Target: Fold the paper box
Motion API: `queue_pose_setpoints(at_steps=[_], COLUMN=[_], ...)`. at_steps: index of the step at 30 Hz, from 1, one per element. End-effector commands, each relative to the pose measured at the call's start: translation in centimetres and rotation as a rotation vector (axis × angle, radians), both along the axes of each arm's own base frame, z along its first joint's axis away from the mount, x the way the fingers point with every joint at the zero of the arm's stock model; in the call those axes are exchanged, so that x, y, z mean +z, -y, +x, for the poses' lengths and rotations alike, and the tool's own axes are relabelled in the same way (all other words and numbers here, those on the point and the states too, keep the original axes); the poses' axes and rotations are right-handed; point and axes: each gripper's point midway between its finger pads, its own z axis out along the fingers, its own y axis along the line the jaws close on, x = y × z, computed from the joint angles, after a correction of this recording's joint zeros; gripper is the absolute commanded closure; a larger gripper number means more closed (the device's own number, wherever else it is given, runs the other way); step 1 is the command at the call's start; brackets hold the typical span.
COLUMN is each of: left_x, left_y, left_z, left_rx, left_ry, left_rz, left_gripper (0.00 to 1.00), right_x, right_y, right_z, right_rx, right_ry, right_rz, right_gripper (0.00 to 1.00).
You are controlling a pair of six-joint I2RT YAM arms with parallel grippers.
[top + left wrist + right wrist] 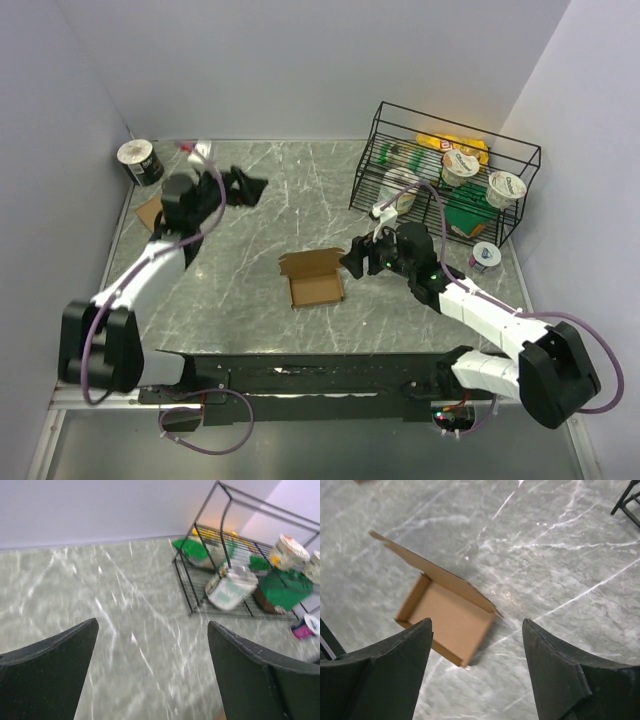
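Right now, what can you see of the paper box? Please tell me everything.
The paper box is plain brown cardboard, half formed: a shallow rectangular tray with low walls standing and its lid flap open, tilted outward from the far long wall. It is empty inside and lies flat near the middle of the grey marbled table. Only the table touches it; the open right gripper is close beside it, apart.
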Motion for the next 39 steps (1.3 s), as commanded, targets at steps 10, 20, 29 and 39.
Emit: queue_pose_setpoints(at_steps=[10, 20, 29, 39], left_x=[-8.5, -12.8, -14.9, -15.1], left_y=[1.5, 4.1, 5.8, 7.1], left_z=[-14.0, -15.1, -15.3, -13.7], left_rx=[-0.252, -0.420, -0.455, -0.365], left_ry=[-0.010, -0.100, -0.144, -0.112], left_rz=[-0.082, -0.019, 0.047, 0.099], left_gripper=[0.01, 0.17, 0.26, 0.41], right_x=[-2.1, -3.9, -4.8, -5.2], right_y=[-1.7, -2.1, -2.7, -2.6], right_z=[1.1, 2.9, 3.2, 3.3], right_rx=[0.212, 0.187, 0.223, 0.227], right_ry=[0.116, 0.112, 0.149, 0.155], right_rz=[0.036, 0.012, 0.011, 0.003], right_gripper=[0.25, 0.27, 0.34, 0.51])
